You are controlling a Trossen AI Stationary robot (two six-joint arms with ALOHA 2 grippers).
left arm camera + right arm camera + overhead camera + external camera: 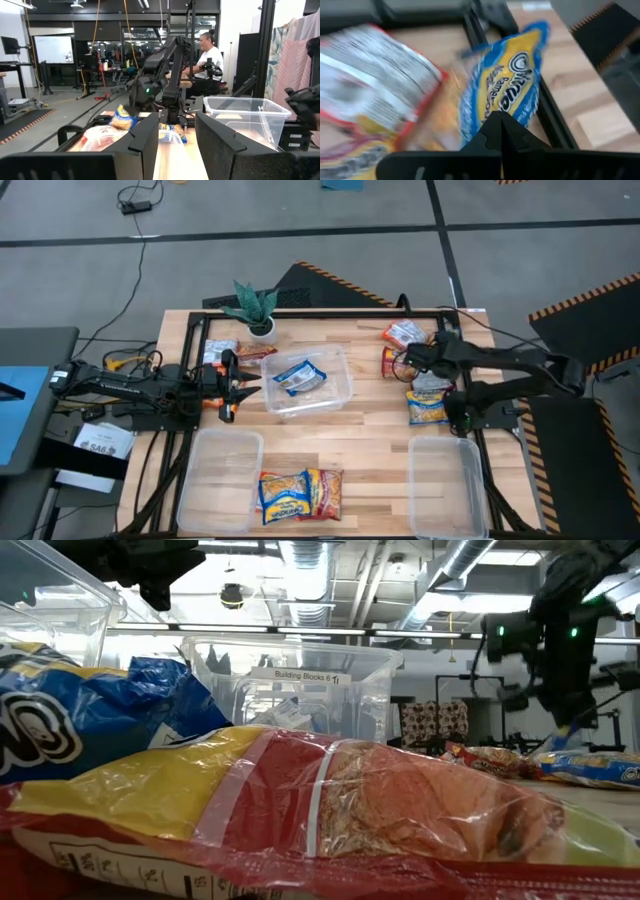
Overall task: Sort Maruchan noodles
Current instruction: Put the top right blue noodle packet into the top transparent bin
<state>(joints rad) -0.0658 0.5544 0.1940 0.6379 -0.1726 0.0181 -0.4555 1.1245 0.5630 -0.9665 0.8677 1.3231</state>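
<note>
Right now your right gripper (410, 360) sits over the packets at the table's right side, fingers pressed together on a blue-and-yellow packet (512, 90). Your left gripper (240, 387) waits partly open, holding nothing, beside the middle tub (340, 385) holding one blue packet (298, 377)

Light wood plank tabletop (375, 435) w/ 3 clear rectangular plastic tubs: centre (340, 370), front-left (222, 470), front-right (447, 480). Small green potted plant in white pot (254, 307) at back. Seated person (208, 52) in bg.
</note>
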